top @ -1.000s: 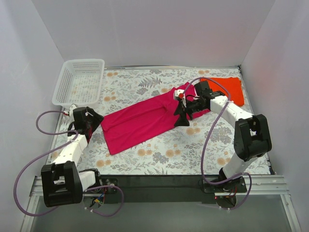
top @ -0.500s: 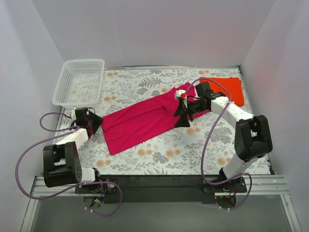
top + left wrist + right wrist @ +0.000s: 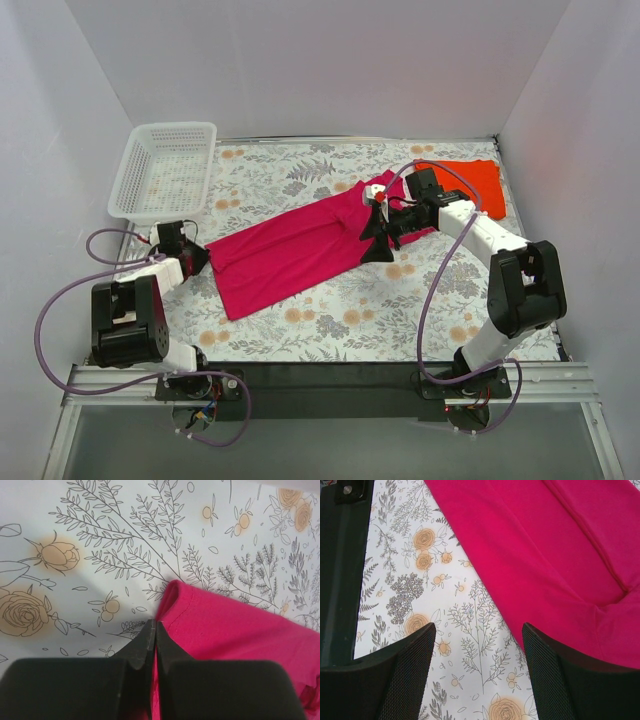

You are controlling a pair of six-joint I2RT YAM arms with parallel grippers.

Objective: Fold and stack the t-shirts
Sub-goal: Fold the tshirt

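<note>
The magenta-pink t-shirt (image 3: 290, 250) lies stretched out diagonally across the flowered table. My left gripper (image 3: 198, 257) sits at the shirt's upper-left corner. In the left wrist view, my left gripper (image 3: 152, 626) is shut, tips together on the hemmed edge of the pink t-shirt (image 3: 235, 630), with pink cloth showing between the fingers. My right gripper (image 3: 372, 242) hovers at the shirt's upper right end. There, my right gripper (image 3: 477, 627) stands open over bare table beside the pink t-shirt (image 3: 545, 545). The orange-red t-shirt (image 3: 478, 183) lies folded at the back right corner.
A white lattice basket (image 3: 165, 170) stands at the back left, just beyond my left arm. White walls close in the table (image 3: 330, 325) on three sides. The dark front rail carries both arm bases.
My left gripper has shut on the pink shirt's corner, and the left arm's elbow has moved toward the basket. The right arm has held still, open.
</note>
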